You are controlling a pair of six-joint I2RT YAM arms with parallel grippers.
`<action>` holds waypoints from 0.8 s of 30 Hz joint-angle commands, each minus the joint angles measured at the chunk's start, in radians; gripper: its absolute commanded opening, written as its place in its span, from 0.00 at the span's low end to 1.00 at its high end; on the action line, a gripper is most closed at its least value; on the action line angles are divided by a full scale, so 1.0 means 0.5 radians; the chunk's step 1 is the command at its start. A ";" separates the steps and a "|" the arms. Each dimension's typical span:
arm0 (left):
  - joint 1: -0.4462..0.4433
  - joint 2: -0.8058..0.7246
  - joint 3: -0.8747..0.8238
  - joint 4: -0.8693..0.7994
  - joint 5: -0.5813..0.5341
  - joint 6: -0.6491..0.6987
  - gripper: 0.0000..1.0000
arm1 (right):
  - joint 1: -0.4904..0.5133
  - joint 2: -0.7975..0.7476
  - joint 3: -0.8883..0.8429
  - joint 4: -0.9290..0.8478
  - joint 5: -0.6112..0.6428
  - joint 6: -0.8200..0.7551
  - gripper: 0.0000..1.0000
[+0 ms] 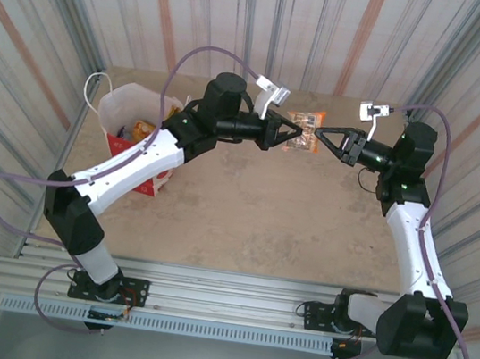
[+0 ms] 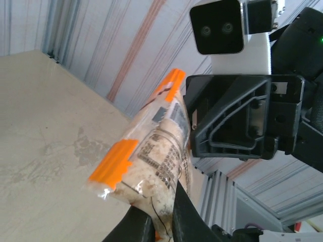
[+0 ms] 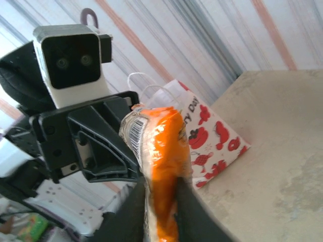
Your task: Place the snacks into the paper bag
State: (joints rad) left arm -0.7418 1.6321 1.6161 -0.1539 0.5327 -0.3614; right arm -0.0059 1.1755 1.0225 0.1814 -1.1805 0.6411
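Observation:
An orange snack packet (image 1: 306, 120) with a clear window hangs in the air over the back of the table, between the two arms. My left gripper (image 1: 294, 134) is shut on one end of it; in the left wrist view the packet (image 2: 151, 151) is pinched between the fingers (image 2: 194, 217). My right gripper (image 1: 320, 137) is opening on the other end, the packet (image 3: 161, 146) still between its dark fingers (image 3: 194, 212). The white and red paper bag (image 1: 132, 118) stands at the back left with several packets inside, and the right wrist view shows the bag (image 3: 214, 136) behind the packet.
Corrugated metal walls (image 1: 272, 22) close in the table on three sides. The left arm's white forearm (image 1: 133, 168) lies right in front of the bag. Bare beige tabletop (image 1: 261, 219) spreads across the middle and front.

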 commanded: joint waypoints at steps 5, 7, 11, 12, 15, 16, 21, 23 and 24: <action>0.016 -0.223 0.190 -0.426 -0.433 0.457 0.05 | 0.046 -0.079 -0.001 -0.167 0.218 -0.130 0.43; 0.049 -0.265 0.235 -0.529 -0.522 0.561 0.05 | 0.108 -0.066 0.027 -0.264 0.265 -0.220 0.44; 0.159 -0.361 0.307 -0.675 -0.651 0.731 0.05 | 0.249 0.000 0.118 -0.498 0.384 -0.428 0.44; 0.204 -0.396 0.309 -0.692 -0.682 0.765 0.05 | 0.288 0.025 0.136 -0.531 0.409 -0.454 0.44; 0.366 -0.507 0.264 -0.678 -0.704 0.807 0.05 | 0.392 0.096 0.179 -0.569 0.458 -0.486 0.44; 0.423 -0.552 0.251 -0.672 -0.707 0.819 0.05 | 0.425 0.122 0.196 -0.582 0.469 -0.489 0.44; 0.665 -0.690 0.249 -0.777 -0.851 0.961 0.06 | 0.553 0.251 0.288 -0.674 0.520 -0.545 0.43; 0.730 -0.728 0.256 -0.873 -1.004 1.034 0.06 | 0.583 0.291 0.309 -0.682 0.531 -0.552 0.43; 0.762 -0.746 0.248 -0.927 -1.078 1.064 0.06 | 0.599 0.311 0.317 -0.679 0.538 -0.552 0.43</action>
State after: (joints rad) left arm -0.3893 1.2877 1.7325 -0.5362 0.1085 0.0860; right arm 0.2779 1.3117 1.1423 -0.1238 -0.9352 0.4053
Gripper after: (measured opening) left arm 0.096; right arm 0.430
